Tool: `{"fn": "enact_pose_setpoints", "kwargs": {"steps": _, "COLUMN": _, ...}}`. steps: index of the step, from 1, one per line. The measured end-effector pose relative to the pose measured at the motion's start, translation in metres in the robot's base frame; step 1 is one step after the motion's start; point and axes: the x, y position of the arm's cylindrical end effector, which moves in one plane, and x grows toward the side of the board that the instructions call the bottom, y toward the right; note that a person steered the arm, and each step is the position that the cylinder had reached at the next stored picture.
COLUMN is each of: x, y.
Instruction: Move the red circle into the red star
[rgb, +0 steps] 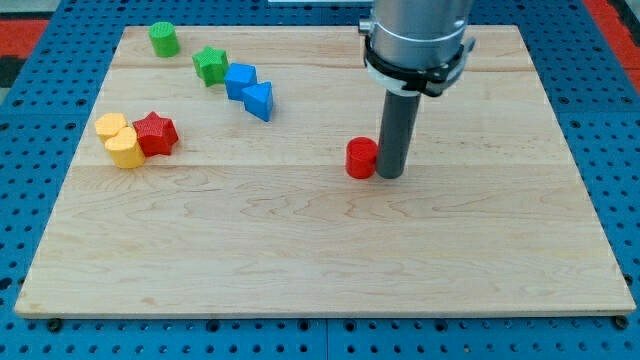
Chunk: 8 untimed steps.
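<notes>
my tip (390, 176) touches red circle (361, 158).

You've got a red circle (361, 158) and red star (155, 133), two yellow blocks (119, 139), two green ones (164, 39) (210, 65), and a blue pair (249, 90). Pale light-wood counter (320, 250) with visible grain, sitting on a blue pegboard (40, 200) dotted with holes. Rod's dark grey, my tip (390, 176) included.
</notes>
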Motion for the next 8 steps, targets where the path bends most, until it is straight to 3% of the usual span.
{"fn": "enact_pose_setpoints", "kwargs": {"steps": 3, "x": -0.053, "y": -0.049}}
{"fn": "enact_pose_setpoints", "kwargs": {"steps": 5, "x": -0.048, "y": -0.057}}
{"fn": "enact_pose_setpoints", "kwargs": {"steps": 8, "x": -0.048, "y": -0.127}}
